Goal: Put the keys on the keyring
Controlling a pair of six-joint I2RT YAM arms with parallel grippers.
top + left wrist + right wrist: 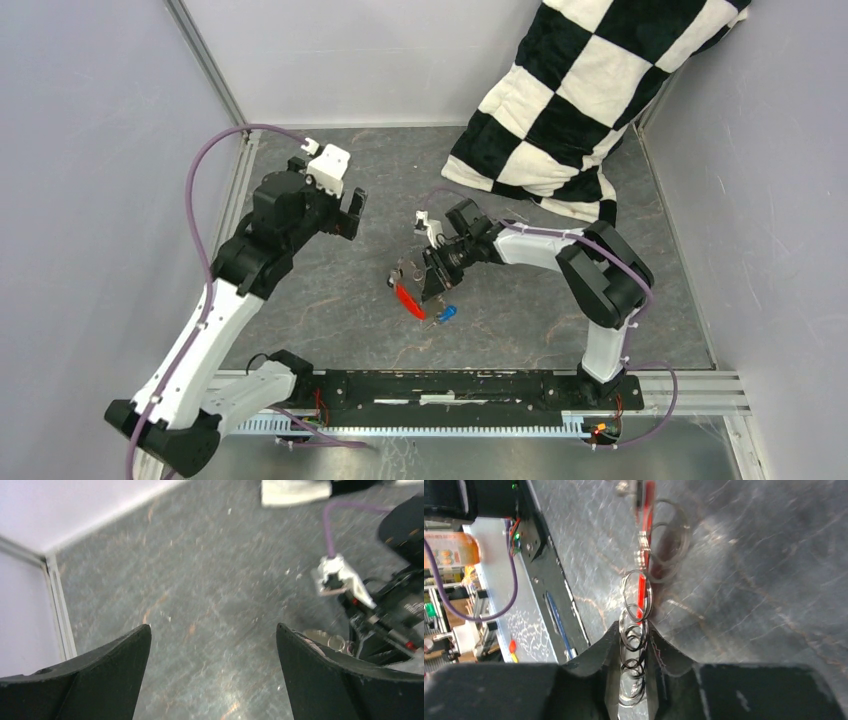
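Keyring [635,611], mid-table [330,300], is pinched by its rings in the right gripper [431,288], blue key [446,314] just beside at 5 o'clock. Left gripper [212,630] gapes wide over the table at 10 o'clock, well apart from the wall [100,150]

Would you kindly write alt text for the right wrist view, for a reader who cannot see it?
The right gripper is shut on the keyring, a chain of small metal rings with a red tag, extending away over the dark marbled table.
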